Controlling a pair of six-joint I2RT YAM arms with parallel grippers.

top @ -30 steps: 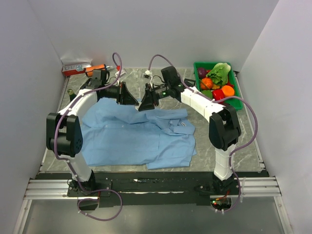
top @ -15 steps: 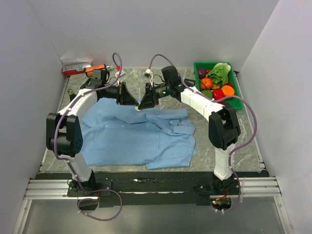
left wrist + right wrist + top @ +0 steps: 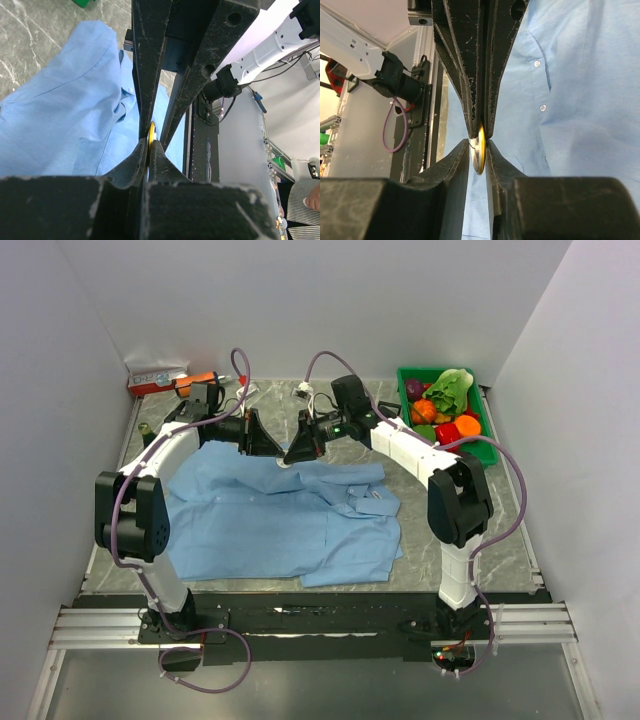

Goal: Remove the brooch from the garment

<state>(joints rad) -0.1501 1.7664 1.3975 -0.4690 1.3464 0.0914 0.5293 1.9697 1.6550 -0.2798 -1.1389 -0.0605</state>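
Brooch (image 3: 479, 159) stands edge-on between our left pincer (image 3: 149, 145) and right pincer (image 3: 478, 146), both pinching it, tips meeting.

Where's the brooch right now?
The brooch sits edge-on between the meeting fingers of the left gripper and right gripper, over the far edge of the light blue shirt, mid-table in the top view.

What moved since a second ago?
Almost nothing. The right tool nudged slightly toward the back of the table. The left tool, the shirt and the green bin stayed put. Both tools pinch the brooch.
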